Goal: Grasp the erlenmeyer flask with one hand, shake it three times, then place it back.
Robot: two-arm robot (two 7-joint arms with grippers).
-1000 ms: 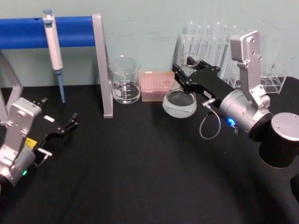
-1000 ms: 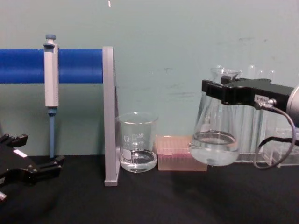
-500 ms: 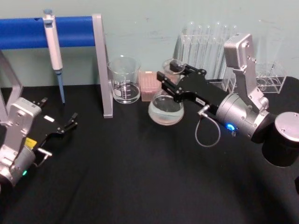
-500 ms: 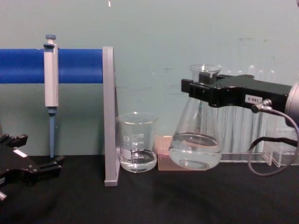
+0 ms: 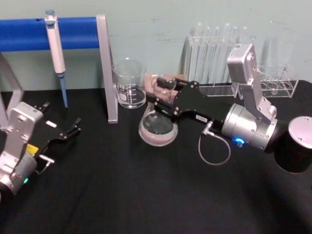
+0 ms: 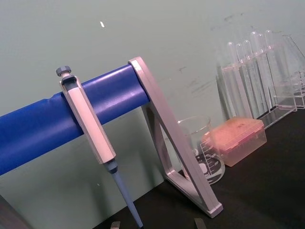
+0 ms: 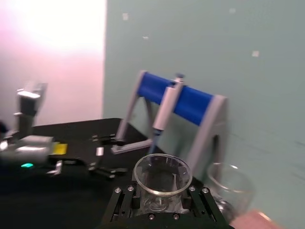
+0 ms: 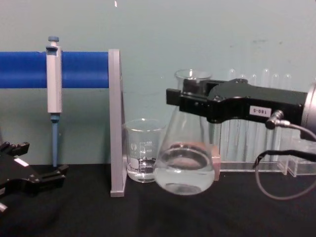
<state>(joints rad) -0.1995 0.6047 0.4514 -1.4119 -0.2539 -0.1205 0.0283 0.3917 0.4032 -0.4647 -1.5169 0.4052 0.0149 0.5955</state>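
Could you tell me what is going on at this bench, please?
The right gripper is shut on the neck of the erlenmeyer flask, holding it tilted, apparently off the black table, in front of the glass beaker. Clear liquid sits in its base. The left gripper is parked open at the table's left, near the pipette stand.

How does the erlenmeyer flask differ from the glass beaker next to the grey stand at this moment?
The erlenmeyer flask is conical with a narrow neck; the glass beaker is a straight-walled cylinder with a wide mouth. The flask is clamped at its neck by the right gripper, apparently clear of the table; the beaker stands free beside the stand. Both are clear glass holding a little clear liquid. The left gripper lies idle.
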